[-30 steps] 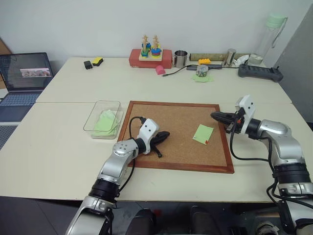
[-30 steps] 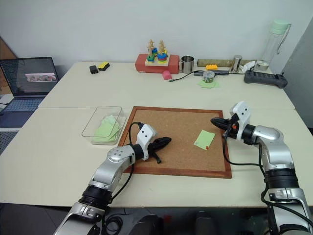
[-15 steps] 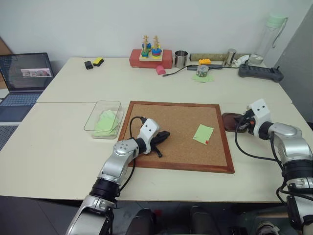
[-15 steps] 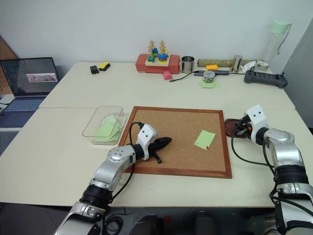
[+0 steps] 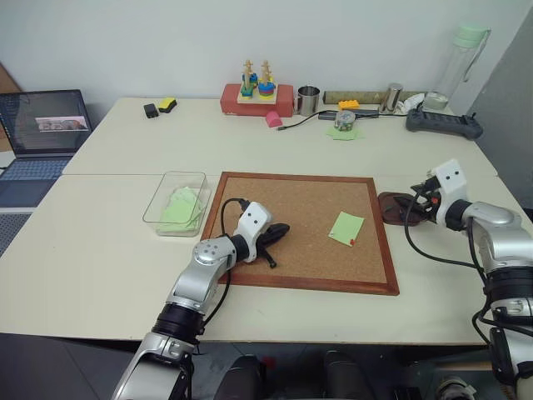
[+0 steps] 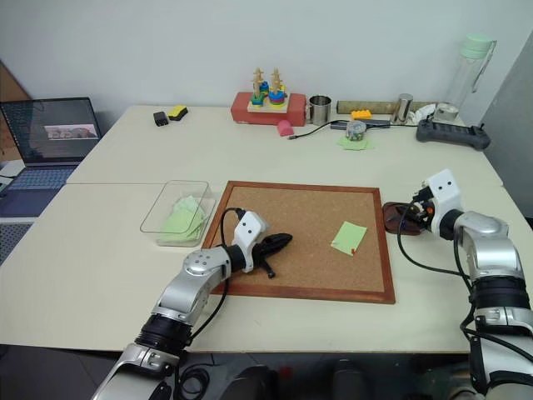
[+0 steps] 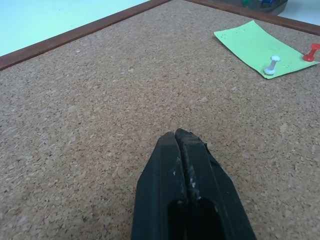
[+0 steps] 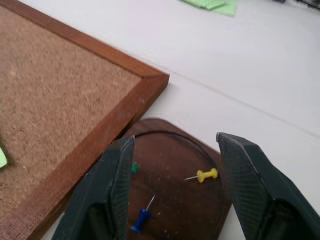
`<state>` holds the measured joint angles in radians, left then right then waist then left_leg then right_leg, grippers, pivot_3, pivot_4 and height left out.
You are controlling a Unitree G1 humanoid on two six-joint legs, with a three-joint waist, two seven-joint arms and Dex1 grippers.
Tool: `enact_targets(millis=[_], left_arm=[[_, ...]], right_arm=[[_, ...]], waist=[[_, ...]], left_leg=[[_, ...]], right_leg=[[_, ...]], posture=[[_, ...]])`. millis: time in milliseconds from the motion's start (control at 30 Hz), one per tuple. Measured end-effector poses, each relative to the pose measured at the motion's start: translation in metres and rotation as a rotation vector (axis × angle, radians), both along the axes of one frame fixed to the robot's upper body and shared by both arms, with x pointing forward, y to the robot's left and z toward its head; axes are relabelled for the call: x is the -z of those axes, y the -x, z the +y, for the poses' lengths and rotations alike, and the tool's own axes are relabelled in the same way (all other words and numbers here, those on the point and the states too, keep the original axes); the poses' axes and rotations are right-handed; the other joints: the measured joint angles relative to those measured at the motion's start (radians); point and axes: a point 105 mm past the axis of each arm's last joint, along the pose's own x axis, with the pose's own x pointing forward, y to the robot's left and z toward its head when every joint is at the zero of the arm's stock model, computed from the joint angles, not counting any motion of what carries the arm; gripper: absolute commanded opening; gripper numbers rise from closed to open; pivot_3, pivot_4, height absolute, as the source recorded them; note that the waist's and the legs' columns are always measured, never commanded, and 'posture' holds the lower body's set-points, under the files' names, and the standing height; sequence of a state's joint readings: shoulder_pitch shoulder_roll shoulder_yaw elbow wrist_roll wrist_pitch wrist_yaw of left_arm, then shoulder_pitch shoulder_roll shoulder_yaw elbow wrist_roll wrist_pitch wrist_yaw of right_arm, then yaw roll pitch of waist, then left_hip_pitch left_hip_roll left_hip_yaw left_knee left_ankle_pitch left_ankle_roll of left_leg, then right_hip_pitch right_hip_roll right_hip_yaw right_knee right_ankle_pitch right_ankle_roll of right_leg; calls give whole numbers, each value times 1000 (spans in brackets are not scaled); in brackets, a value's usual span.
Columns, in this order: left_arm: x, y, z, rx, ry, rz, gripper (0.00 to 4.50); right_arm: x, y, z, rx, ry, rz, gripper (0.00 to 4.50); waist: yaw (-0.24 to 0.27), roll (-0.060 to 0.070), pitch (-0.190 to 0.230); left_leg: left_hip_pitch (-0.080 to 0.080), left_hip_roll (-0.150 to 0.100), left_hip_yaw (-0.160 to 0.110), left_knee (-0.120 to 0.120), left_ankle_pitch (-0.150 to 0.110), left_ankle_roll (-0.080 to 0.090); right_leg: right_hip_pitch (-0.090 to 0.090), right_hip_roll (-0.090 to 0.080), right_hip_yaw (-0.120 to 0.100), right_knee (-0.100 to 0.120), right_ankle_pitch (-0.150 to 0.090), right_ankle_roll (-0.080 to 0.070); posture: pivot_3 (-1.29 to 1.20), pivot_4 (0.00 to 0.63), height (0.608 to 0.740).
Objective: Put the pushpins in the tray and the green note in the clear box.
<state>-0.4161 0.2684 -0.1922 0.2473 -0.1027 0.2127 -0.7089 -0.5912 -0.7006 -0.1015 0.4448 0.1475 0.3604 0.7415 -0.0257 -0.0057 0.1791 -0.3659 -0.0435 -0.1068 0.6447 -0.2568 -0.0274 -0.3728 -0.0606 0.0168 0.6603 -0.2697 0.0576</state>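
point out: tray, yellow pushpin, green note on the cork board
tray (image 8: 175, 200): right wrist view, bare floor of the dish.
yellow pushpin (image 8: 207, 174): right wrist view, its plastic head.
green note (image 5: 346, 226): left eye view, middle of the sheet.

Head views overlook table (image 5: 108, 250); wrist views close.

The cork board (image 5: 300, 229) is looking grainy and rough with a smooth wood frame, the tray (image 8: 172, 192) is showing dark polished wood, pushpins (image 8: 202, 175) looking glossy plastic.

Tray (image 8: 175, 200): three pushpins (image 8: 206, 175); board (image 5: 291, 208): two pins (image 7: 270, 65), one green note (image 5: 346, 227)
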Motion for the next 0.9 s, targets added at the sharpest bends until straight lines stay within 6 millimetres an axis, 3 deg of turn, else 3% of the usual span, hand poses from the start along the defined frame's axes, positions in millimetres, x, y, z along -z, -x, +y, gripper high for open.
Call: enact_targets(millis=[200,433,600,900], left_arm=[[0,-1,0,1,0,0,0],[0,-1,-1,2,0,1,0],[1,-2,0,0,-2,2,0],[1,-1,-1,4,-3,1,0]], right_arm=[[-6,3,3,-37,26,-43,2679],[-3,40,42,-341,32,-24,2679],[20,68,70,-514,65,70,2679],[37,65,91,-563,61,92,2679]], waist=[[1,0,0],[2,0,0],[2,0,0],[3,0,0]], left_leg=[[0,0,0,0,0,0],[0,0,-1,0,0,0],[0,1,-1,0,0,0],[0,1,-2,0,0,0]], right_leg=[[0,0,0,0,0,1],[1,0,-1,-1,-1,2],[1,0,-1,-2,-1,3],[1,0,-1,-3,0,3]], posture=[[0,150,740],[0,150,740],[0,150,740],[0,150,740]])
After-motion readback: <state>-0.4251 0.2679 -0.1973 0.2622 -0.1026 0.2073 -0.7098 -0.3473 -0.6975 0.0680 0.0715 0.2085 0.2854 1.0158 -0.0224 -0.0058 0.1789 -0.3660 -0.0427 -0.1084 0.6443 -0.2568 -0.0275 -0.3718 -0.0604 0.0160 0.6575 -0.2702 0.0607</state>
